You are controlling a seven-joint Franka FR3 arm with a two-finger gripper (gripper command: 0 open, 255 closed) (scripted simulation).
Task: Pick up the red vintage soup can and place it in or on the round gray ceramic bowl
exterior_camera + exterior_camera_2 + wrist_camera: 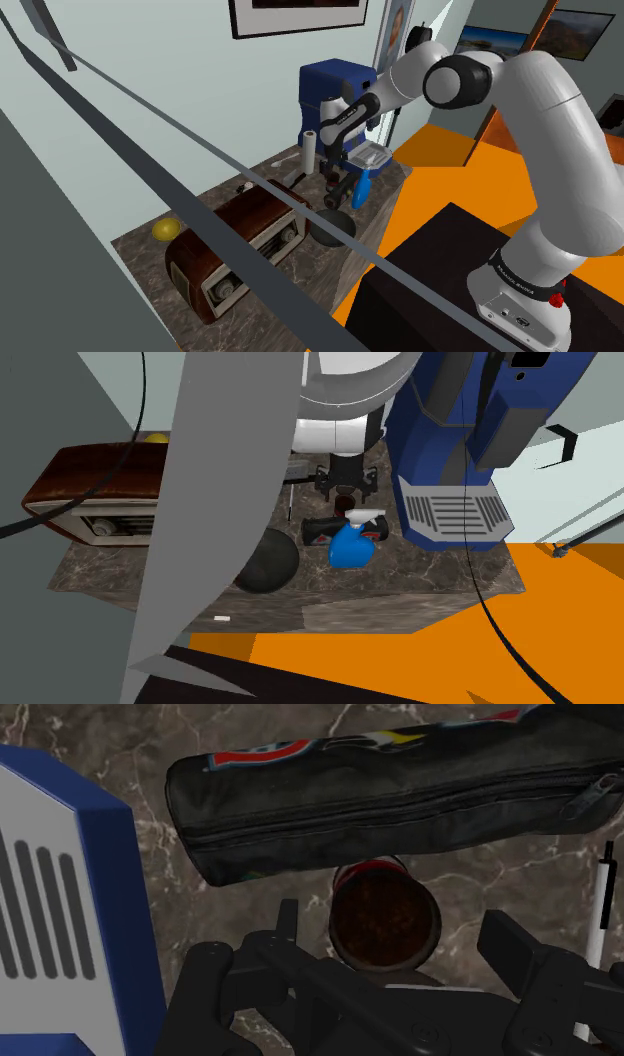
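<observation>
I am holding my gripper low over the soup can, fingers standing apart on either side, not touching it. The can is standing upright on the marble counter, just beside a black pouch. I am setting up the grasp. Next, I reckon, comes closing squarely, then lifting toward the dark bowl at the second exterior view's left.

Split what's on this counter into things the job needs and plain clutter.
Job:
soup can, standing inside the open claw
dark gray bowl

Clutter:
brown radio
blue coffee machine
black zipped pouch
blue spray bottle
white roll
yellow object by the radio
</observation>
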